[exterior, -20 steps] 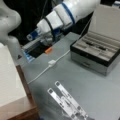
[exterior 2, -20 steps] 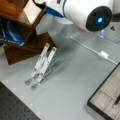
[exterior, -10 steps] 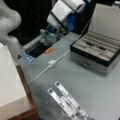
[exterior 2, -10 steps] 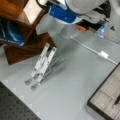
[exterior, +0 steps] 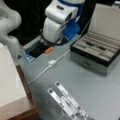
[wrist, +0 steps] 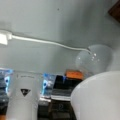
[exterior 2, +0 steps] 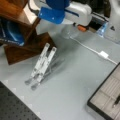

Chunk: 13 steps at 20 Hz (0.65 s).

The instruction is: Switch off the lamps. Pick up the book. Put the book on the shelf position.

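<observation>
In the wrist view a smooth, dull grey-white lampshade [wrist: 100, 97] fills the lower right. Just past it is the lamp's round, glassy base [wrist: 93, 60], and a white cord [wrist: 45, 41] runs away from the base. The same base [exterior 2: 66, 31] shows in a front view under the white and blue arm. The gripper [exterior: 50, 46] hangs at the arm's lower end, right above an orange tab [exterior: 48, 50]. The dark blue book [exterior: 10, 77] leans upright in the reddish-brown wooden block [exterior: 27, 100], whose top is the shelf position, far from the gripper.
A silver folding stand [exterior: 67, 101] [exterior 2: 42, 62] lies on the grey table. A grey case with a black rim [exterior: 100, 52] stands at a front view's right. The cord's white switch [exterior: 51, 62] [exterior 2: 103, 53] lies mid-table. A pale grey curved form [exterior: 10, 25] rises at the left.
The arm has swung over the past second. In a front view it moved right, away from the wooden block, and its white wrist now sits over the orange tab.
</observation>
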{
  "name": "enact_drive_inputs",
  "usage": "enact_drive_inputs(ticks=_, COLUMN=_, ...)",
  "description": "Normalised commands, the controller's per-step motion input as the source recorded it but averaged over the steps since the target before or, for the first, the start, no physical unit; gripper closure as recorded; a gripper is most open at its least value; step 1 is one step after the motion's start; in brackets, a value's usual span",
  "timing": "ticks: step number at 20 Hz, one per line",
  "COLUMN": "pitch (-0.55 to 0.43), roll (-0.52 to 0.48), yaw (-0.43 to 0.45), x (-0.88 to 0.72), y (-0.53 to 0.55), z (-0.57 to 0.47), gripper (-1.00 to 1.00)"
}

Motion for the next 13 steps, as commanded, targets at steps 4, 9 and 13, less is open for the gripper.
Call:
enact_drive_inputs(ticks=4, pitch=-0.328, roll=0.185, yaw=-0.080, x=-0.28, y=0.10, z=-0.20, gripper=-1.00)
enact_drive_inputs(ticks=9, pitch=-0.317, roll=0.079, yaw=-0.068, x=-0.28, y=0.10, z=-0.27, gripper=-1.00)
enact_drive_inputs(ticks=13, pitch=-0.318, roll=0.029, yaw=-0.045, x=-0.28, y=0.05, z=-0.31, gripper=-1.00)
